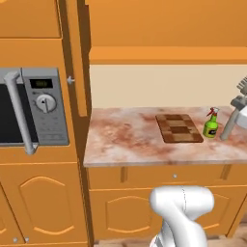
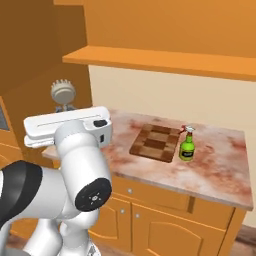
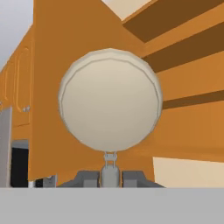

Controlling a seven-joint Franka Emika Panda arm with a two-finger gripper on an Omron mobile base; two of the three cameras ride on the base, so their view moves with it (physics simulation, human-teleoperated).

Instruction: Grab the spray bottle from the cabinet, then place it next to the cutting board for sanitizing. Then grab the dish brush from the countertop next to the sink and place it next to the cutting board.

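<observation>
holding: the pincer [image 3: 110, 177] was clamped on the dish brush [image 3: 110, 99], its thin stem pinched between the two dark fingers [image 3: 87, 178] in the hand view
dish brush: its round pale head stood up in front of the hand camera; in the right base view the brush [image 2: 63, 93] was raised above the white hand, clear of the bench
spray bottle: green, with a red-tipped trigger head, it stood upright on the bench [image 1: 125, 140] just beside the right edge of the cutting board [image 1: 179, 128], apart from it by a narrow gap; seen too in the right base view [image 2: 187, 145]
cutting board: the checkered board [image 2: 155, 142] lay flat on the mottled marble bench, near the wall side
cabinet: an orange-brown underside [image 2: 165, 62] ran above the bench along the cream wall
microwave: a grey microwave [image 1: 34, 108] with a long handle sat in the tall unit to the left of the bench
arm: the white arm [image 2: 80, 165] rose in the near foreground
</observation>
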